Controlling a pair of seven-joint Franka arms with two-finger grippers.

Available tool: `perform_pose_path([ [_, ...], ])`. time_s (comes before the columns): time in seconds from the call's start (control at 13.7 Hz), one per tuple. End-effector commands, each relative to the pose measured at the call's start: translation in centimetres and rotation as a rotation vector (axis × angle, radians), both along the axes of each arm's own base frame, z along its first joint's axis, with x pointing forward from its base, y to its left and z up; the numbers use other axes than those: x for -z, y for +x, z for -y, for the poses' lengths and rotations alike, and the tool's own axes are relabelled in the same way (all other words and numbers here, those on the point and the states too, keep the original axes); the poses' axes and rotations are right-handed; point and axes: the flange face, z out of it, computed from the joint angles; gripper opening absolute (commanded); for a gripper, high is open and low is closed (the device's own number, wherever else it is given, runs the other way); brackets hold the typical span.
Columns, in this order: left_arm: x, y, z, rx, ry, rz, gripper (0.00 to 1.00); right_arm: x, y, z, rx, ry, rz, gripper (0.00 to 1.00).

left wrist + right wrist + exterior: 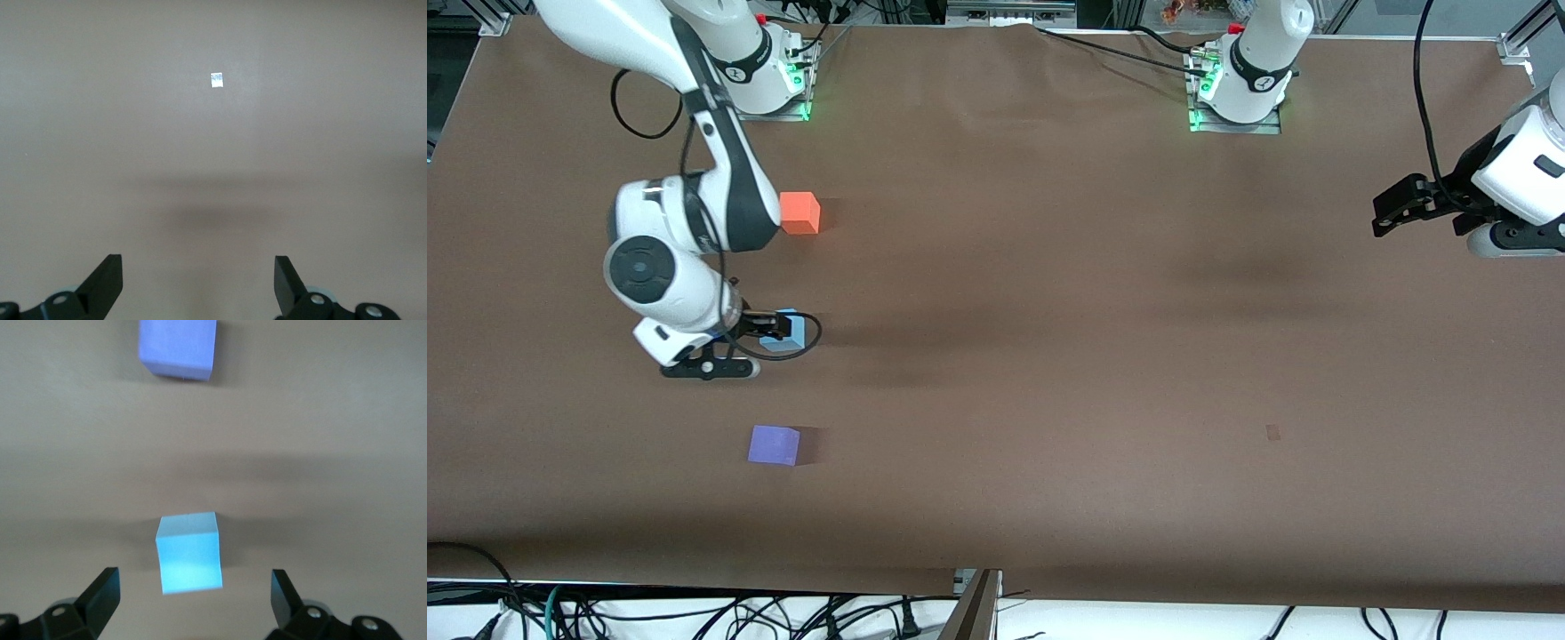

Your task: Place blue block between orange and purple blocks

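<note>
The blue block (796, 336) (189, 550) rests on the brown table, with the orange block (800, 213) farther from the front camera and the purple block (774, 444) (177, 348) nearer to it. All three lie roughly in one line toward the right arm's end of the table. My right gripper (772, 327) (195, 593) hangs low over the blue block and is open, its fingers (103, 593) standing well clear of the block's sides. My left gripper (1396, 209) (198, 280) waits open over bare table at the left arm's end, holding nothing.
A small pale tape mark (1272, 432) (216, 79) lies on the tablecloth toward the left arm's end. A black cable loop (805, 342) hangs from the right wrist beside the blue block. Loose cables (694, 613) run below the table's near edge.
</note>
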Motion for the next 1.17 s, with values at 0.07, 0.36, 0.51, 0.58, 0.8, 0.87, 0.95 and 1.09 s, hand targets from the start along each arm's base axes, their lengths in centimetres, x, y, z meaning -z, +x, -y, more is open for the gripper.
perform_pose_path([
  [0.07,-0.4,0.2,-0.1,0.013,0.004,-0.008,1.0,-8.4,1.5,0.8,-0.017,-0.007,-0.06,1.0],
  [0.36,-0.5,0.2,-0.2,0.011,0.004,-0.006,1.0,-17.2,0.2,1.8,0.015,-0.017,-0.083,1.0],
  [0.51,-0.6,0.2,-0.1,0.013,0.004,-0.005,1.0,-21.7,-1.4,3.2,0.029,0.006,-0.033,1.0],
  [0.58,-0.6,0.2,0.0,0.014,0.004,-0.005,1.0,-23.4,-1.9,4.4,0.041,0.017,-0.009,1.0],
  [0.8,-0.6,0.2,0.1,0.016,0.004,-0.005,1.0,-26.5,-4.0,7.3,0.062,0.045,-0.021,1.0],
  [0.87,-0.6,0.2,0.1,0.016,0.004,-0.005,1.0,-27.4,-4.9,7.6,0.063,0.05,-0.033,1.0],
  [0.95,-0.6,0.2,0.1,0.016,0.004,-0.005,1.0,-28.7,-5.3,8.8,0.071,0.058,-0.007,1.0],
  [1.09,-0.6,0.2,0.1,0.016,0.004,-0.005,1.0,-30.0,-5.9,10.4,0.09,0.071,0.018,1.0],
])
